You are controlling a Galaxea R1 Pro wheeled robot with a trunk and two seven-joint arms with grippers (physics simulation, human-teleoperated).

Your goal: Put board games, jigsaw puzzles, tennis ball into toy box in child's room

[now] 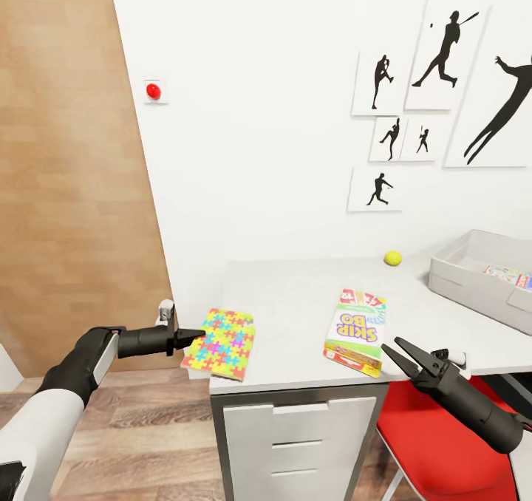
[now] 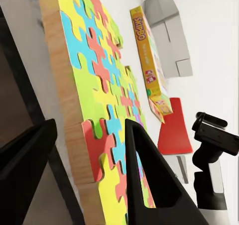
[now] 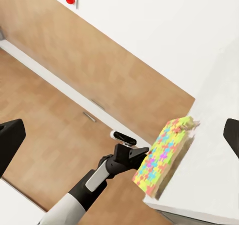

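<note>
One jigsaw puzzle lies at the table's (image 1: pixel 295 287) left front corner, overhanging its edge. My left gripper (image 1: pixel 196 334) is level with that overhang. In the left wrist view its fingers straddle the puzzle's (image 2: pixel 94 75) wooden edge with a gap showing, so it is open. A Skip-Bo board game (image 1: pixel 355 331) lies near the front edge, and my right gripper (image 1: pixel 399 352) hovers open just off its near right corner. The tennis ball (image 1: pixel 392 258) rests by the wall. The toy box (image 1: pixel 473 279) stands at the right with printed flat items inside.
White drawers (image 1: pixel 295 442) sit under the table, with a red chair (image 1: pixel 436 442) to their right. The white wall behind holds silhouette prints (image 1: pixel 443 50) and a red button (image 1: pixel 153 91). A wooden panel (image 1: pixel 66 176) and plank floor lie to the left.
</note>
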